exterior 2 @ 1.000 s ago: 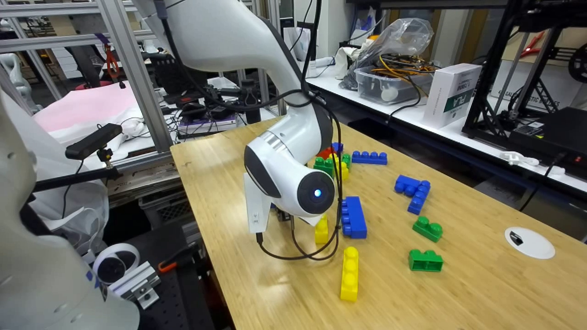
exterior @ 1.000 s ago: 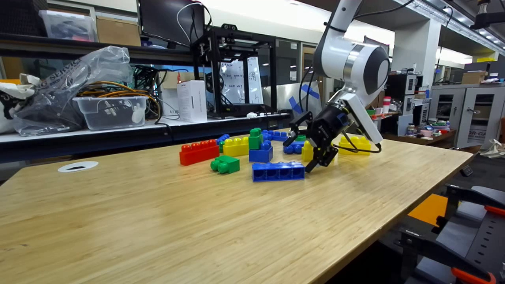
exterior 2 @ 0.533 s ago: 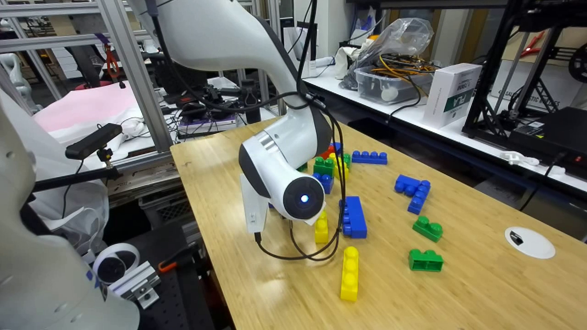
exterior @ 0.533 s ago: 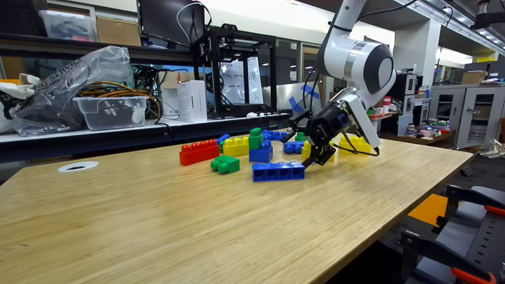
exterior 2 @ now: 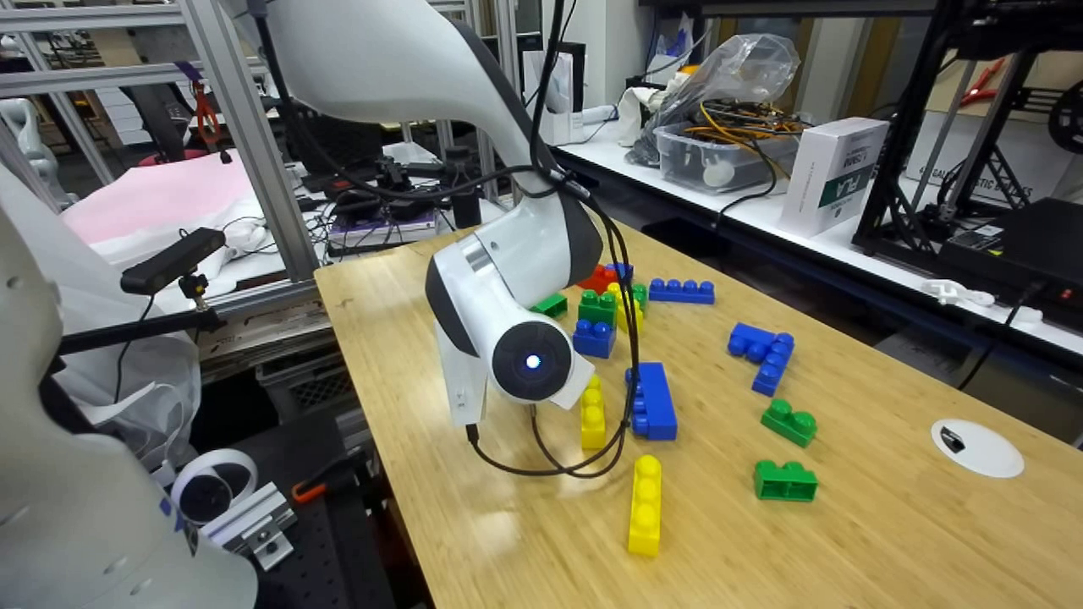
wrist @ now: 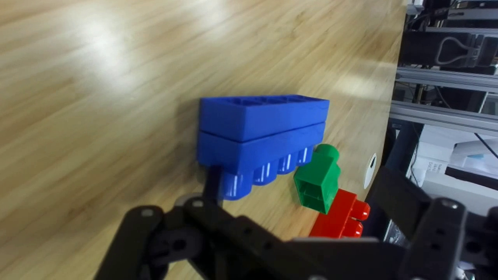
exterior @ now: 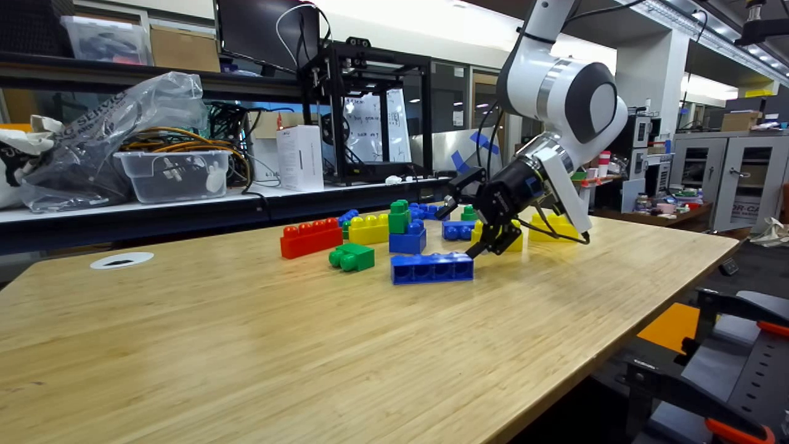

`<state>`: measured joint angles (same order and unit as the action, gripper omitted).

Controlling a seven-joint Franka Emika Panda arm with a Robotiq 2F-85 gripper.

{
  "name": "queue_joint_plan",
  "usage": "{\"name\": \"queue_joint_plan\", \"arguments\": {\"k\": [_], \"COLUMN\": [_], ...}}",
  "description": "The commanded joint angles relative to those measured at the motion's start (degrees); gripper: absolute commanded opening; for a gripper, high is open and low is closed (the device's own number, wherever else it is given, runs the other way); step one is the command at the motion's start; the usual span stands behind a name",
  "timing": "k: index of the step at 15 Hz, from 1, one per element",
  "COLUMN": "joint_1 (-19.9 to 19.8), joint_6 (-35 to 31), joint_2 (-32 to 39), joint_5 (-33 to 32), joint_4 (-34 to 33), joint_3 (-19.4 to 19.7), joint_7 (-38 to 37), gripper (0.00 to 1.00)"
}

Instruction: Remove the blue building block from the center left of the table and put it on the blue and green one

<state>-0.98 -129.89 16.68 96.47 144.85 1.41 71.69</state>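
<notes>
Tool (exterior: 456, 234) beside studded blue brick (exterior: 432, 269).

Open table (exterior: 277, 345) is offered from 3 to 8 o'clock of the long blue block (exterior: 431, 270) in an exterior view. Elsewhere around it, passage is narrowed by a green block (exterior: 353, 257) at 9, the blue-and-green stack (exterior: 402, 229) at 11, the gripper (exterior: 458, 232), fingers parted, at 1 and a yellow block (exterior: 516, 242) at 2. Room is left over the stack's top, while its 9 o'clock side is crowded by another yellow block (exterior: 370, 230).
</notes>
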Motion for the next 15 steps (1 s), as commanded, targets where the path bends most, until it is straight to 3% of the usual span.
{"name": "queue_joint_plan", "arguments": {"k": [1,15], "joint_1": [1.81,3.57], "joint_6": [-3.02,-7.26], "joint_2": [-0.74,0.07], "joint_5": [3.13,3.49], "joint_4": [0.61,-0.59], "joint_3": [0.49,0.3], "joint_7": [2.16,1.34], "gripper": [1.0,1.0]}}
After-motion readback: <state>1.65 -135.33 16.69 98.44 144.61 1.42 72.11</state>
